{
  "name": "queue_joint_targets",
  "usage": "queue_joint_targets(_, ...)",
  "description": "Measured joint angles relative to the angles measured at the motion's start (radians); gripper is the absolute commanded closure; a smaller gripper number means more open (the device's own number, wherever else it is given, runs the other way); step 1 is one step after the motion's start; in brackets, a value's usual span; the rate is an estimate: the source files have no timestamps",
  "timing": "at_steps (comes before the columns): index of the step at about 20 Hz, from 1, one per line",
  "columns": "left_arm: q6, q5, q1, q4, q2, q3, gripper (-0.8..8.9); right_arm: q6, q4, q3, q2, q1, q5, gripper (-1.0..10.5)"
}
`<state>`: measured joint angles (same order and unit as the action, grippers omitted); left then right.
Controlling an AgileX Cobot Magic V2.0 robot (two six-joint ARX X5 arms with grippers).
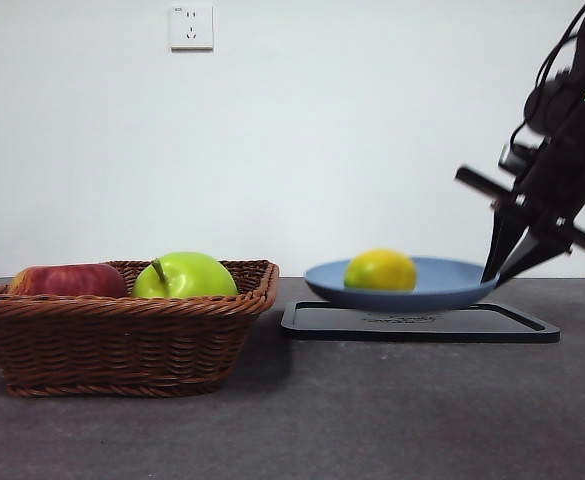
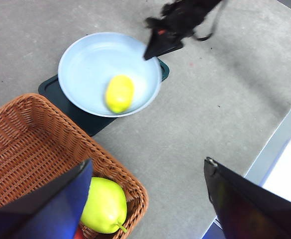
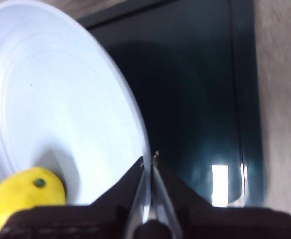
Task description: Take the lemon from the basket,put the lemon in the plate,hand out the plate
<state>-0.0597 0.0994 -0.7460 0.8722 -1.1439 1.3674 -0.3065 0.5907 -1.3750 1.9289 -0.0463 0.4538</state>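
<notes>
The right tool (image 3: 149,164) is pinched closed on the raised rim of the round, shallow, light-blue plate (image 3: 46,99); its two black jaws clamp the edge from either side, with almost no gap between them. In the front view the same tool (image 1: 499,268) comes down from the upper right corner and bites the plate's near-right edge. The plate (image 1: 442,275) looks lifted a little off the flat black rectangular tray (image 1: 422,325) (a thin gap shows under its base in the front view, though it could be shadow).

The smooth bright-yellow oval lemon (image 1: 380,270) lies inside the plate, so the pick and the drop appear done. Judged from this, only the release of the plate is left, and it seems about to happen.

In the left wrist view the lemon (image 2: 119,93) has its long axis running roughly from the plate's middle toward the rim nearest the brown woven wicker basket (image 2: 31,149); in the right wrist view one tip with a dark dot faces up.

The left tool (image 2: 147,199) hovers spread wide above the basket corner, holding nothing. A round green apple (image 1: 184,276) and a red apple (image 1: 67,280) sit in the basket on the grey table (image 1: 372,420).
</notes>
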Motion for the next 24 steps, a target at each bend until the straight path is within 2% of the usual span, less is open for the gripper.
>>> queue_joint_targets(5,0.000,0.000,0.000,-0.008,0.000,0.000,4.24,-0.020,-0.043,-0.008,0.074,0.006,0.008,9.4)
queue_joint_targets(10,0.000,0.000,0.000,-0.008,0.000,0.000,4.24,-0.012,-0.048,-0.009,0.074,0.014,0.016,7.3)
queue_joint_targets(14,0.000,0.000,0.000,-0.008,-0.001,0.000,4.25,0.008,-0.047,-0.013,0.072,0.026,0.018,7.3)
queue_joint_targets(17,0.000,-0.023,0.000,-0.019,-0.003,0.000,4.28,0.037,0.015,-0.013,0.011,0.041,0.014,7.3)
queue_joint_targets(19,0.002,-0.084,0.000,-0.036,-0.007,0.000,4.90,0.074,0.057,-0.014,-0.067,0.050,0.014,7.8)
queue_joint_targets(22,0.036,-0.146,0.000,-0.039,-0.020,0.000,6.76,0.142,0.157,-0.018,-0.168,0.060,0.012,9.4)
queue_joint_targets(24,0.075,-0.172,0.000,-0.051,-0.024,0.000,7.83,0.191,0.215,-0.018,-0.234,0.050,0.008,9.4)
